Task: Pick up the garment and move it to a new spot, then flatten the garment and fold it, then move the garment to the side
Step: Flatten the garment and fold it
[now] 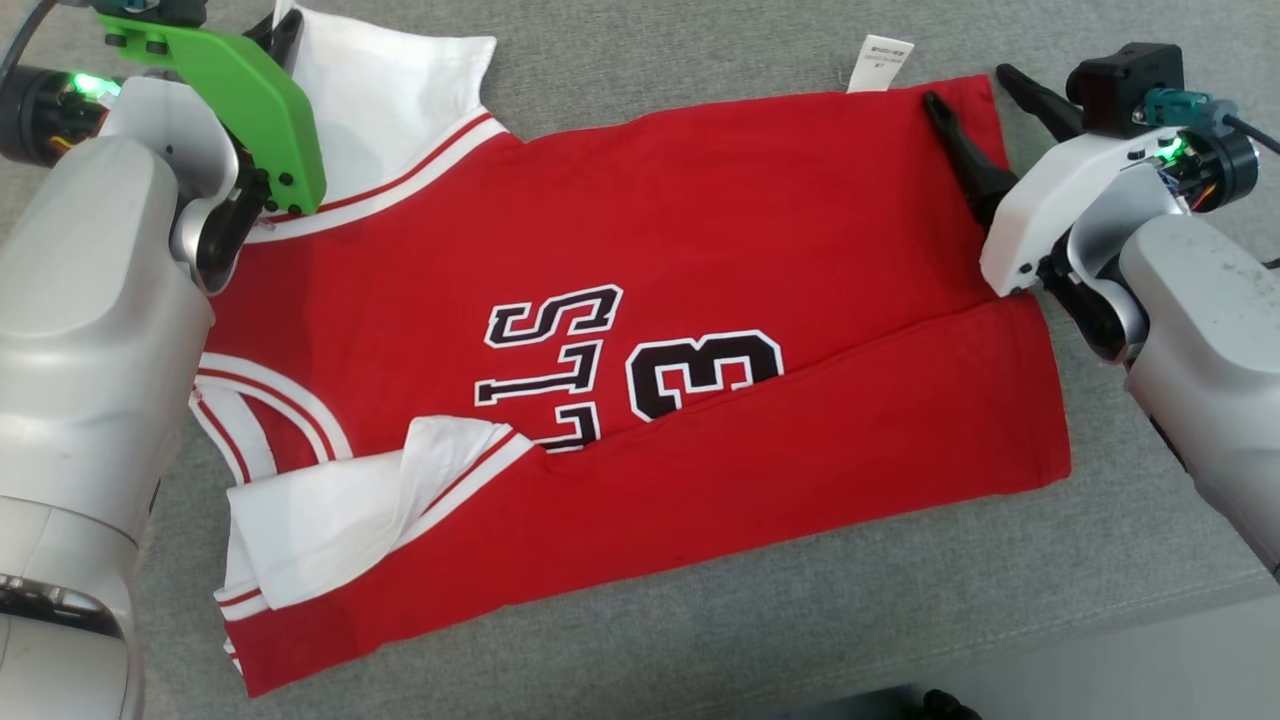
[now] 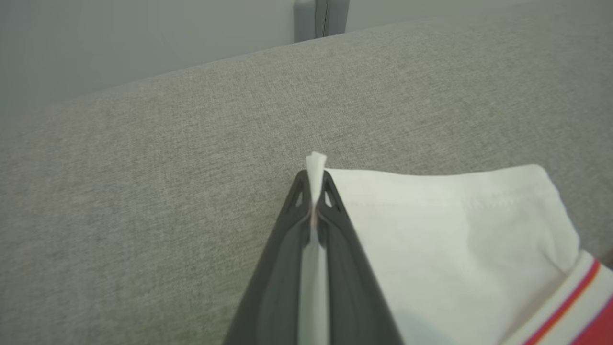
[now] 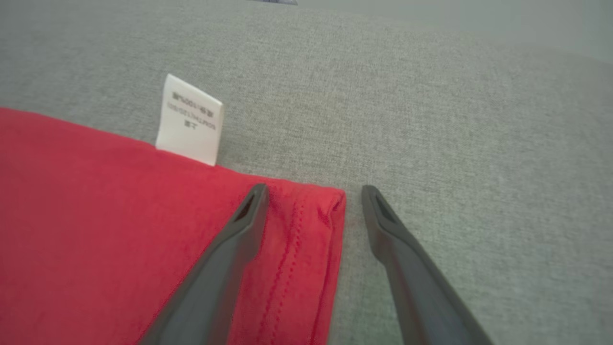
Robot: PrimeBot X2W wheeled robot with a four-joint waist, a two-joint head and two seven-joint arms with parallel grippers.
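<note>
Head view: red cloth jersey with white sleeves and black lettering [image 1: 700, 250] spread on grey woven fabric surface [image 1: 700, 620], near edge folded over. Left gripper [image 1: 285, 35] at far sleeve, right gripper [image 1: 975, 90] at far hem corner.
Left wrist view: jaws closed, pinching white sleeve edge [image 2: 316, 163].
Right wrist view: jaws wide apart, straddling red hem corner, gripping nothing; small white care label [image 3: 190, 120] beside.

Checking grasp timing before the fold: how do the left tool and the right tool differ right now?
The left tool is shut, pinching the white sleeve edge; the right tool is open, gripping nothing. The left tool works the jersey's sleeve end; the right tool straddles the red hem corner by the care label. Both sit at the jersey's far edge.
</note>
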